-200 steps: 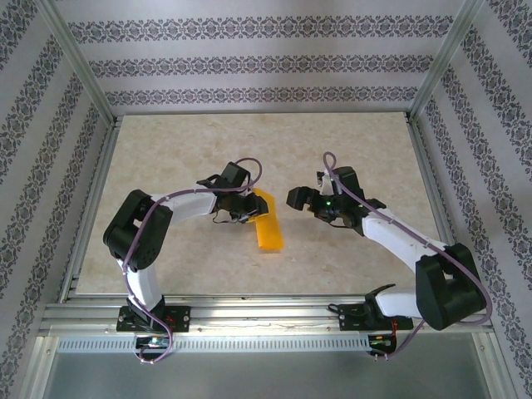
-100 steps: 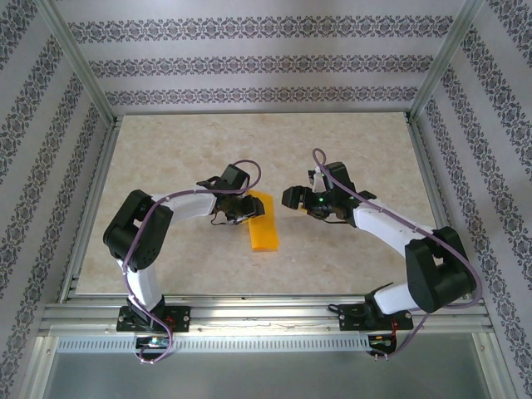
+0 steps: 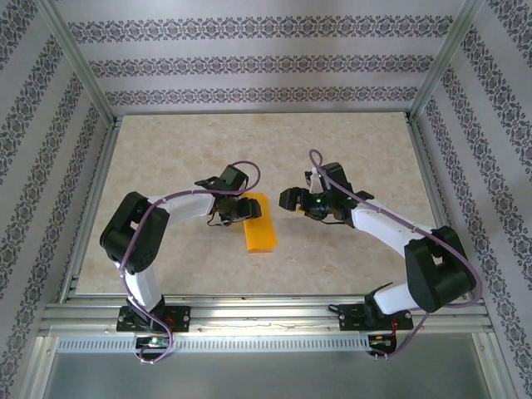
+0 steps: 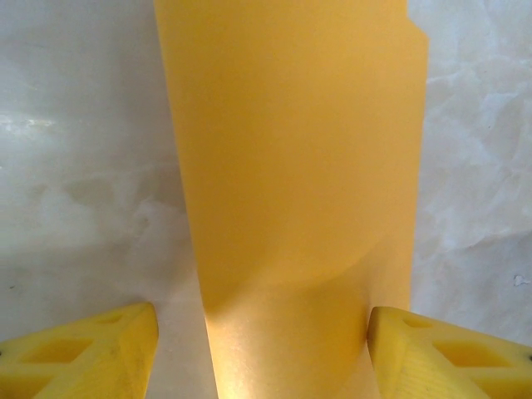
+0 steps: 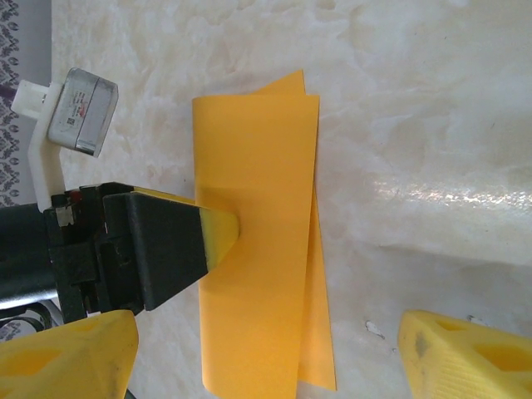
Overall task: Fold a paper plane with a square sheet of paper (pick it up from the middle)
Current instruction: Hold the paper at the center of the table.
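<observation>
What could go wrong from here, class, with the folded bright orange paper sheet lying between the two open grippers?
One: in the right wrist view the layers of the folded bright orange paper sheet do not line up; a lower edge sticks out, so later folds may come out skewed.
Two: the left gripper stands open with one yellow fingertip over the sheet; drawing away, it could drag the sheet or let the fold spring open.

Light was bright and even, shadows lay faint beneath the arms [image 3: 382, 224], glare streaked the table [image 5: 449, 195], a soft shadow crossed the folded orange paper [image 4: 291, 166].
</observation>
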Controlling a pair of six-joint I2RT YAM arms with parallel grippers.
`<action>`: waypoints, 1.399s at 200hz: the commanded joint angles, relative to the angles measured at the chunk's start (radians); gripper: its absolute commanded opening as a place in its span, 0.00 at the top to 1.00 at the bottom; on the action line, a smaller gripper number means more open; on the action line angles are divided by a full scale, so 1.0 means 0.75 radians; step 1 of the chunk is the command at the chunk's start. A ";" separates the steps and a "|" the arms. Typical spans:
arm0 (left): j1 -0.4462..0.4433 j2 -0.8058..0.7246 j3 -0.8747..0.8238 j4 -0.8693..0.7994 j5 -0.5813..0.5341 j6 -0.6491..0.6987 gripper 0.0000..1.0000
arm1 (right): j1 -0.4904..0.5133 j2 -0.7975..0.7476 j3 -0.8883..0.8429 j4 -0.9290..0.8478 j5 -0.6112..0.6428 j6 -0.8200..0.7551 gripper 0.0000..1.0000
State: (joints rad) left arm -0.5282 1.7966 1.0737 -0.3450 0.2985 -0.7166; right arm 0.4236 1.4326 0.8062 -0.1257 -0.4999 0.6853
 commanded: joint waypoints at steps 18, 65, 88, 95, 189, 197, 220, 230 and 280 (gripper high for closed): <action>0.005 -0.060 0.007 -0.093 -0.091 0.040 0.33 | 0.024 0.052 0.026 0.024 -0.033 0.006 0.23; 0.008 -0.037 -0.003 -0.027 -0.135 -0.087 0.34 | 0.045 0.165 0.060 0.039 -0.108 -0.018 0.56; 0.007 0.008 0.017 -0.024 -0.121 -0.108 0.34 | 0.074 0.236 0.094 0.038 -0.145 -0.034 0.70; 0.007 0.020 0.018 -0.018 -0.114 -0.107 0.35 | 0.080 0.259 0.103 0.035 -0.145 -0.034 0.75; 0.005 0.078 0.031 -0.029 -0.091 -0.098 0.35 | 0.165 0.517 0.251 0.028 -0.221 -0.022 0.94; 0.007 0.079 0.031 -0.027 -0.086 -0.096 0.35 | 0.169 0.534 0.255 0.031 -0.223 -0.020 0.94; 0.006 0.079 0.034 -0.023 -0.079 -0.094 0.34 | 0.171 0.575 0.257 0.044 -0.227 -0.007 0.94; 0.007 0.078 0.036 -0.023 -0.077 -0.091 0.34 | 0.174 0.590 0.258 0.044 -0.222 -0.005 0.95; 0.005 0.032 0.017 0.017 -0.030 -0.068 0.32 | 0.174 0.646 0.225 0.012 -0.137 -0.005 0.95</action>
State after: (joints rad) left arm -0.5278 1.8133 1.0901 -0.3676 0.2371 -0.7750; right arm 0.5415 1.8988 0.9813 -0.1028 -0.6415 0.6777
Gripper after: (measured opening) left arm 0.674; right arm 0.054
